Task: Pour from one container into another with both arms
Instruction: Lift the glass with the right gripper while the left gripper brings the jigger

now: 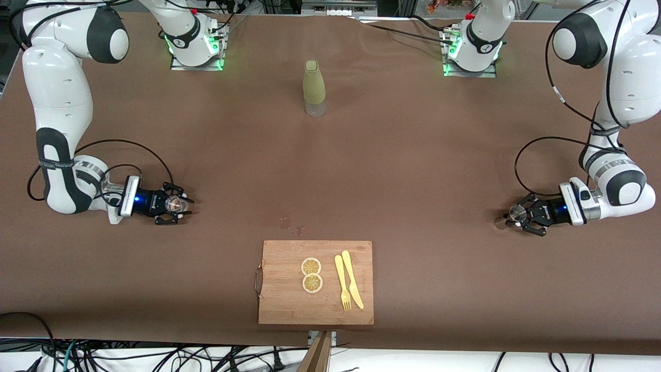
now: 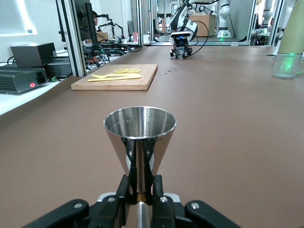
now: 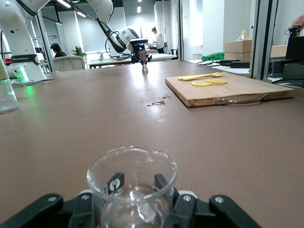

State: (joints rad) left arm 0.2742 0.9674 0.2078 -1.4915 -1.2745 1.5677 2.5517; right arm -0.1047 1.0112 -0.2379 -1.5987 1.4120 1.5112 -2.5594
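Left gripper (image 1: 518, 214), mid-right of the front view, is clamped on the waist of a steel measuring cup (image 2: 139, 137). Right gripper (image 1: 177, 205), mid-left, is closed around a small glass beaker (image 3: 131, 186). Both vessels upright, low at the table, well apart at opposite ends. Next move likely lifts both toward centre. Bottle (image 1: 314, 88) stands upper centre.

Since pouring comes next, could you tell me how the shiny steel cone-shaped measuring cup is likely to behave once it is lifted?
The shiny steel cone-shaped measuring cup is probably stiff and fairly light, being thin metal. Its polished surface looks slippery, so it may twist in the left pincer, which is shut on its narrow waist. Wide mouth over a slim middle suggests it would tip easily if set down.
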